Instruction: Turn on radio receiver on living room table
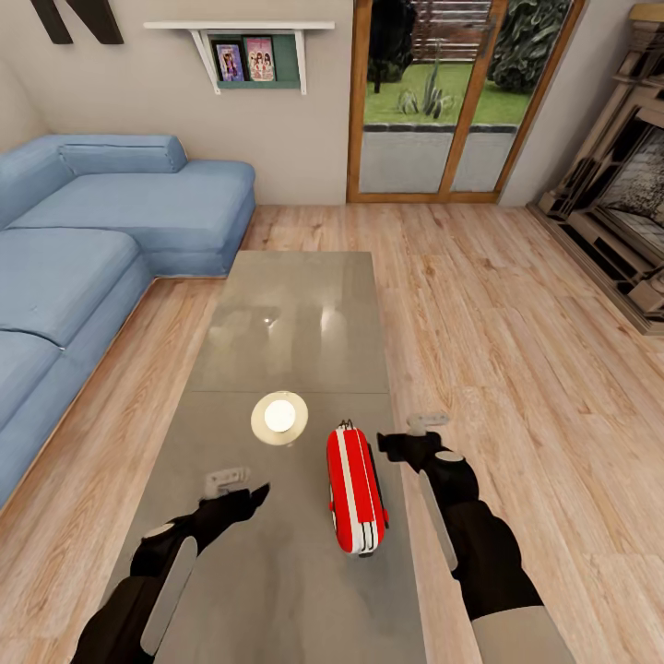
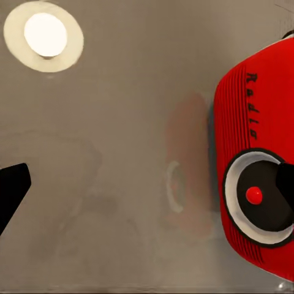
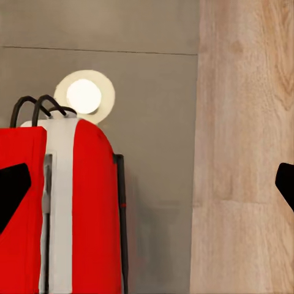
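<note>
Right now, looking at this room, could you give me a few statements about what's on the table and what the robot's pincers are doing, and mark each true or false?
1. The radio receiver stands on the table. True.
2. The left pincer is clamped on the radio. False: it hangs apart from it, holding nothing.
3. A round cream disc lies on the table beyond the radio. True.
4. The radio is blue. False: it is red with a white band.
5. The right pincer is beside the radio's far end, open. True.
6. The sofa is on the robot's right. False: its left.
</note>
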Robot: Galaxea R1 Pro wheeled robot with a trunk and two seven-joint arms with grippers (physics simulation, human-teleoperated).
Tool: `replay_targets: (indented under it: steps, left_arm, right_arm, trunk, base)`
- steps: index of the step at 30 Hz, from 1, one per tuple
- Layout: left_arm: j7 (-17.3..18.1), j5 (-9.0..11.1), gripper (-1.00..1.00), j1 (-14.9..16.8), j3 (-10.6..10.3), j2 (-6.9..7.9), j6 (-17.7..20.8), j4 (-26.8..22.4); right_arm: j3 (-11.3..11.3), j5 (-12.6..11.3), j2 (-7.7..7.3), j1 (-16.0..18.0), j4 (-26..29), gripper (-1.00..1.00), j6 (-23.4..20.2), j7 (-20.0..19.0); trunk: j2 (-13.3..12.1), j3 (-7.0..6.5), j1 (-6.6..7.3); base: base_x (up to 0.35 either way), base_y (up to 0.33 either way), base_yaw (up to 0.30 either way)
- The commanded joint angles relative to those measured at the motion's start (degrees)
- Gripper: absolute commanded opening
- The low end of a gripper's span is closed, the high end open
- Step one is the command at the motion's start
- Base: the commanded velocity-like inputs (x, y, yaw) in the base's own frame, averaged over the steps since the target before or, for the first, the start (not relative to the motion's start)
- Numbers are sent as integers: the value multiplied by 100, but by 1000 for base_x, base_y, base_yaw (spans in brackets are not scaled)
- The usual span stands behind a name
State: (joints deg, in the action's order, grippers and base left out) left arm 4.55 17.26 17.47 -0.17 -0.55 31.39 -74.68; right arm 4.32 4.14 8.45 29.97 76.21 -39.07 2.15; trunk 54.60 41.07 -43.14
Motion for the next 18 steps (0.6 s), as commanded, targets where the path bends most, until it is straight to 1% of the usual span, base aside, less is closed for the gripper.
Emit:
replay_targets:
  steps: [1,9,18]
  left_arm:
    - [1,0,100,15,0,3,0,30]
    - [2,-2,100,34,0,10,-28,68]
    - [2,12,100,37,1,1,-44,82]
  right_arm:
    - [3,0,1,0,0,100,6,-7]
    - [8,-43,8,0,-16,100,1,-30]
    - [8,-10,-3,0,-133,100,-27,-30]
  trunk:
    - [0,0,0]
    - [0,0,0]
    - [0,0,0]
  base:
    - [0,0,0]
    - [0,0,0]
    - [0,0,0]
